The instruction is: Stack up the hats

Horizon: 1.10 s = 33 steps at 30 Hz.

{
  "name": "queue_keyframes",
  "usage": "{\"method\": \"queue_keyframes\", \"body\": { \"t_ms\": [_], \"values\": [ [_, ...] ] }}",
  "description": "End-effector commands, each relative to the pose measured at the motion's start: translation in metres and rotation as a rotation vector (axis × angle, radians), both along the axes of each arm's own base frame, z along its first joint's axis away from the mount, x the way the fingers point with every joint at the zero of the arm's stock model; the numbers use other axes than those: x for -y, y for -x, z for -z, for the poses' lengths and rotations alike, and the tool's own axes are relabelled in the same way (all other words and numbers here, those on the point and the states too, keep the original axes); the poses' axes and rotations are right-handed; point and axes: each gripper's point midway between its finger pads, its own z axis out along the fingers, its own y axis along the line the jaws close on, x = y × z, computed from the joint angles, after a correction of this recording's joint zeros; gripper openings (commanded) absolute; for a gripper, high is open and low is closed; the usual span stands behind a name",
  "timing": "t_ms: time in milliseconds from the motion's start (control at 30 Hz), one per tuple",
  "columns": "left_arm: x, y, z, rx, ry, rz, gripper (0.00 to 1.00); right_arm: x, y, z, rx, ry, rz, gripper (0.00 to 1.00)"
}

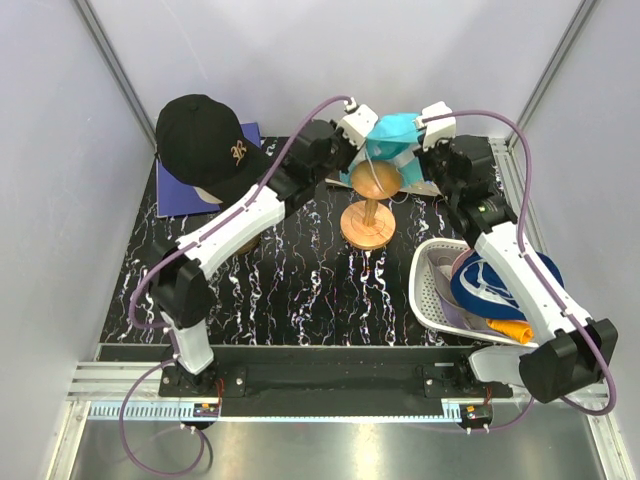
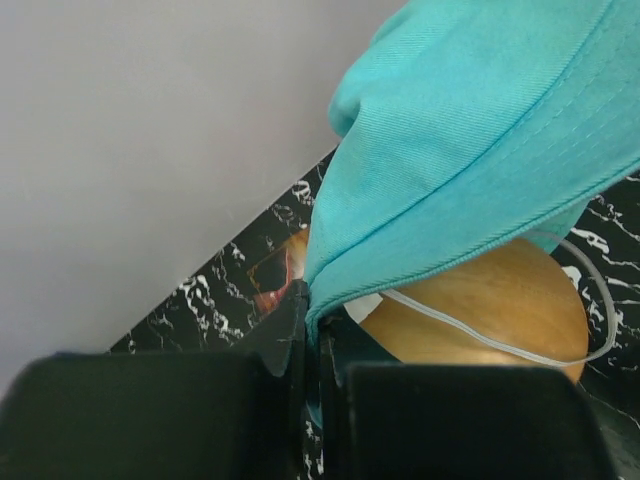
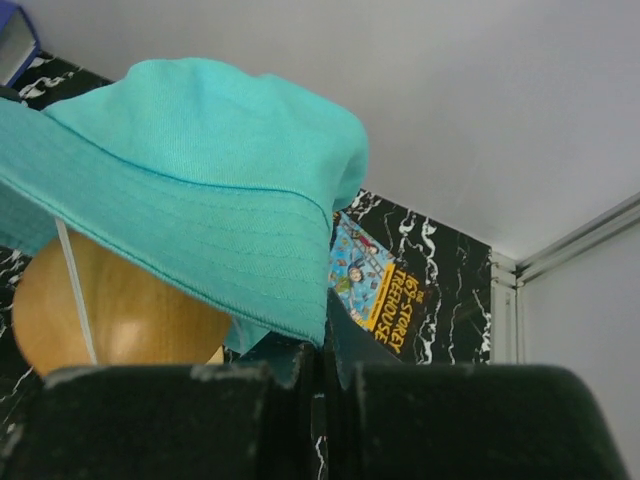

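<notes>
Over the wooden stand (image 1: 374,182) at the table's far middle, a teal bucket hat (image 1: 397,138) is held up by its brim from both sides. Left gripper (image 2: 312,335): jaws pinched tight on the brim's edge. Right gripper (image 3: 325,345): jaws likewise clamped on the opposite edge. A white cord (image 2: 480,335) is seen draped across the stand's rounded top. Black cap (image 1: 205,140) noted far left. Blue-and-white hat (image 1: 500,285) and orange hat (image 1: 512,330) are lodged in the white basket (image 1: 428,290), right.

overhead view, 2 close wrist views sharing teal hat (image 2: 480,130)
</notes>
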Motion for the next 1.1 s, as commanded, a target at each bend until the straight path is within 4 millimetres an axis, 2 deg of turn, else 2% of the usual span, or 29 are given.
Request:
{"method": "queue_keyframes", "body": {
  "t_ms": [0, 67, 100, 133, 200, 233, 367, 433, 500, 533, 567, 633, 667, 700, 767, 800, 900, 1067],
  "values": [
    [-0.057, -0.001, -0.020, 0.049, 0.023, -0.205, 0.02, -0.002, 0.026, -0.023, 0.044, -0.046, -0.010, 0.00],
    [-0.057, 0.011, -0.021, 0.038, 0.040, -0.200, 0.13, -0.012, 0.032, -0.020, 0.034, -0.051, -0.036, 0.00],
    [-0.057, 0.015, -0.008, 0.012, 0.029, -0.197, 0.23, -0.015, 0.034, -0.014, 0.020, -0.044, -0.044, 0.00],
    [-0.057, 0.020, -0.007, -0.002, 0.040, -0.193, 0.48, -0.019, 0.036, -0.011, 0.009, -0.040, -0.056, 0.00],
    [-0.055, 0.033, -0.011, -0.002, 0.040, -0.170, 0.60, -0.028, 0.041, -0.002, -0.021, -0.030, -0.084, 0.00],
    [-0.055, 0.039, -0.009, -0.013, 0.023, -0.162, 0.73, -0.031, 0.043, 0.001, -0.031, -0.030, -0.090, 0.00],
    [-0.043, 0.068, -0.023, -0.030, 0.036, -0.082, 0.92, -0.044, 0.051, 0.021, -0.086, -0.014, -0.132, 0.00],
    [-0.036, 0.090, -0.034, -0.043, 0.062, -0.008, 0.94, -0.053, 0.055, 0.036, -0.129, 0.001, -0.165, 0.00],
    [-0.032, 0.107, -0.032, -0.068, 0.079, 0.034, 0.95, -0.059, 0.058, 0.050, -0.166, 0.008, -0.187, 0.00],
    [-0.034, 0.121, -0.043, -0.072, 0.116, 0.066, 0.95, -0.065, 0.059, 0.057, -0.185, 0.009, -0.200, 0.00],
    [-0.035, 0.129, -0.036, -0.093, 0.116, 0.083, 0.95, -0.066, 0.061, 0.066, -0.207, 0.011, -0.199, 0.00],
    [-0.038, 0.144, -0.035, -0.129, 0.149, 0.111, 0.95, -0.069, 0.065, 0.077, -0.231, 0.003, -0.204, 0.00],
    [-0.046, 0.153, -0.045, -0.119, 0.176, 0.115, 0.95, -0.071, 0.066, 0.082, -0.243, 0.007, -0.209, 0.00],
    [-0.049, 0.156, -0.033, -0.139, 0.169, 0.110, 0.97, -0.074, 0.070, 0.090, -0.258, 0.013, -0.222, 0.00],
    [-0.059, 0.161, -0.031, -0.155, 0.193, 0.079, 0.98, -0.082, 0.077, 0.097, -0.275, 0.011, -0.254, 0.00],
    [-0.061, 0.161, -0.020, -0.178, 0.182, 0.065, 0.99, -0.084, 0.079, 0.103, -0.290, 0.015, -0.261, 0.00],
    [-0.060, 0.158, -0.006, -0.237, 0.198, 0.028, 0.99, -0.089, 0.089, 0.116, -0.330, 0.031, -0.272, 0.00],
    [-0.050, 0.152, -0.005, -0.296, 0.301, -0.006, 0.99, -0.092, 0.102, 0.135, -0.387, 0.053, -0.289, 0.00]
  ]
}}
